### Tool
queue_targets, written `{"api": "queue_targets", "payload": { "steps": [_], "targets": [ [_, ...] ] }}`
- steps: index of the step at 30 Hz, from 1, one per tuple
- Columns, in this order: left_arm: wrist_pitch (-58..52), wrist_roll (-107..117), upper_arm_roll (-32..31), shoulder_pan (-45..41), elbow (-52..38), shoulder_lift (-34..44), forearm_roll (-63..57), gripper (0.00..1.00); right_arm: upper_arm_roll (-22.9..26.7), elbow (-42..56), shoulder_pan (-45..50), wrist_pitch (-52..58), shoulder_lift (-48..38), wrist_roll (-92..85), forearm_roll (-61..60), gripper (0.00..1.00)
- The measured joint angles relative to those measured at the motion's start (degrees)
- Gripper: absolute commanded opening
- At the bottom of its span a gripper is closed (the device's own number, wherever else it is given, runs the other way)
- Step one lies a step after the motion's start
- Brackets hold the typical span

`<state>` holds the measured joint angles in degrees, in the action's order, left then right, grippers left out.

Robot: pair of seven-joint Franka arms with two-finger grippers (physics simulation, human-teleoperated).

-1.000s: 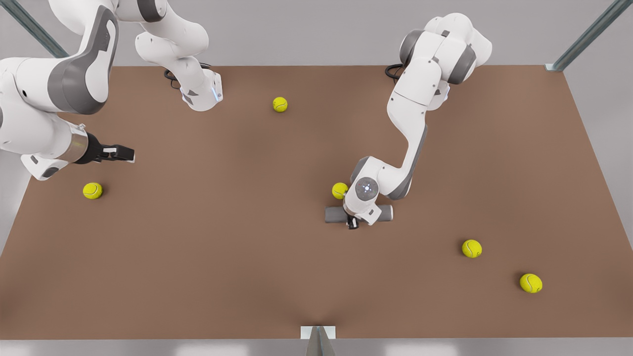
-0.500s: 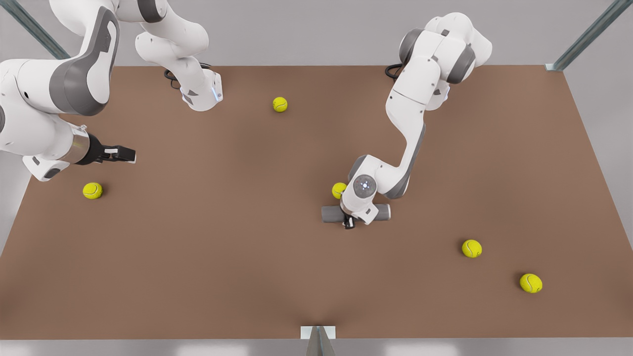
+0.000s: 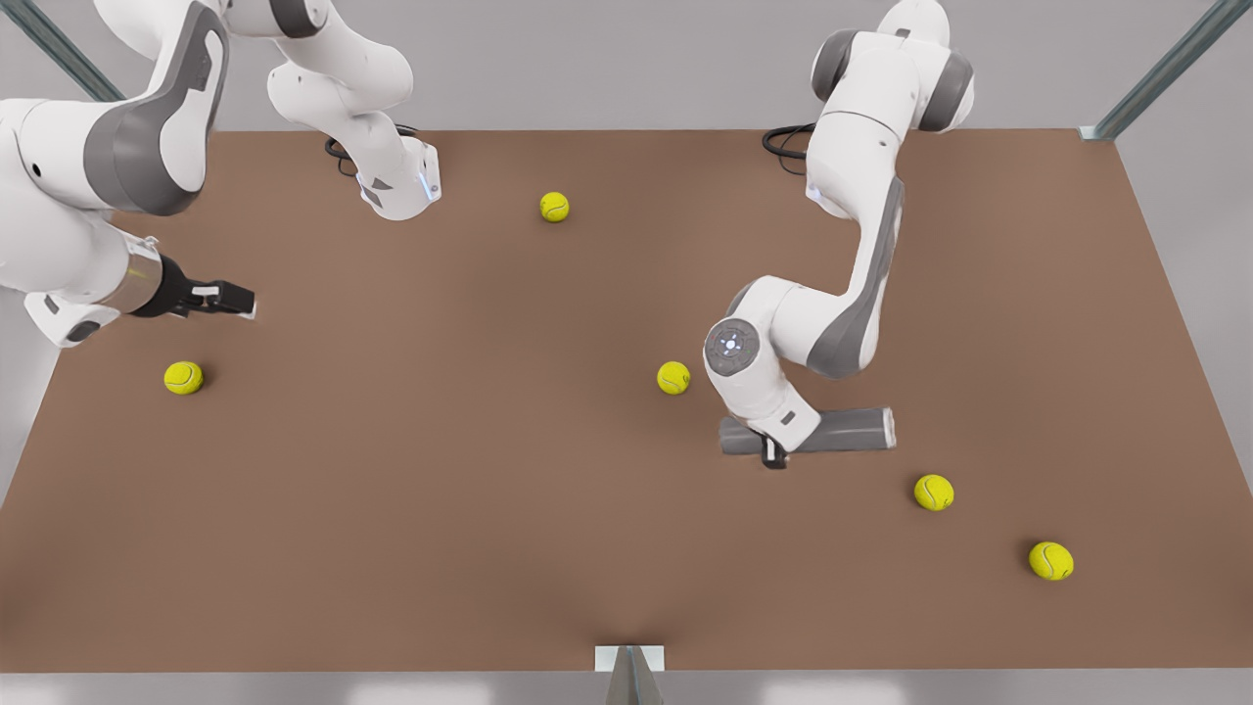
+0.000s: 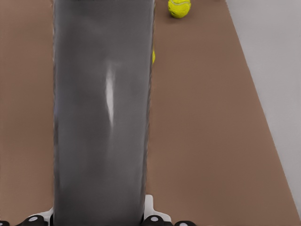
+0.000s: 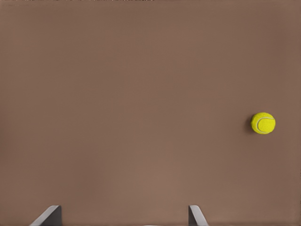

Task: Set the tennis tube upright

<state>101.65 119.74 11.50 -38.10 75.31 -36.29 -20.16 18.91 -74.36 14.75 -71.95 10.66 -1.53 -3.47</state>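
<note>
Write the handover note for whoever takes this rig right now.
Left gripper: shut on the tennis tube near one end, on the front view's right; the tube lies level, not upright.
Right gripper: open, holding nothing, waiting on the front view's left above the table, a tennis ball nearby.
Done: tube gripped.
Left: tip it onto one end, set it down, release.

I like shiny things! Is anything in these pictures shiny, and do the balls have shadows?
Left wrist view: the tennis tube, held by the left gripper, shows a pale streak of glare. Right wrist view: the ball casts a soft dark shadow on the table.
</note>
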Motion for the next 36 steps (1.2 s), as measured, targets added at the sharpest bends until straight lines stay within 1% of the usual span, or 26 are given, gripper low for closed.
{"api": "queue_targets", "payload": {
  "steps": [3, 7, 8, 9, 12, 18, 36],
  "targets": [
    [-9.7, 0.2, 0.0, -1.2, -0.2, -0.5, -11.2, 0.72, -1.8, 0.1, -1.6, -0.2, -0.8, 0.0, 0.8, 1.00],
    [-19.5, 1.4, 0.0, -1.6, 0.3, -3.4, -25.1, 0.72, -2.3, 0.4, -1.7, -0.4, 0.3, 0.0, 1.7, 1.00],
    [-21.3, 2.0, 0.1, -1.5, 0.5, -4.6, -28.0, 0.72, -3.0, 0.3, -2.3, -0.4, 0.1, 0.1, 2.0, 1.00],
    [-22.8, 2.8, 0.1, -1.3, 0.6, -5.9, -30.3, 0.72, -4.8, 0.1, -3.4, -0.5, -0.6, 0.1, 2.5, 1.00],
    [-26.0, 5.6, 0.7, -0.8, 0.7, -9.1, -34.4, 0.72, -7.9, -1.2, -5.5, -1.1, -2.1, 0.2, 3.5, 1.00],
    [-28.7, 11.5, 1.0, -0.6, 1.1, -15.2, -35.4, 0.72, -8.7, -1.0, -6.1, -1.7, -0.1, 0.3, 4.2, 1.00],
    [-27.8, 23.9, 1.0, -0.3, 1.5, -23.1, -31.8, 0.72, -8.8, -1.0, -5.7, -2.3, 2.0, 0.5, 3.4, 1.00]
  ]
}}
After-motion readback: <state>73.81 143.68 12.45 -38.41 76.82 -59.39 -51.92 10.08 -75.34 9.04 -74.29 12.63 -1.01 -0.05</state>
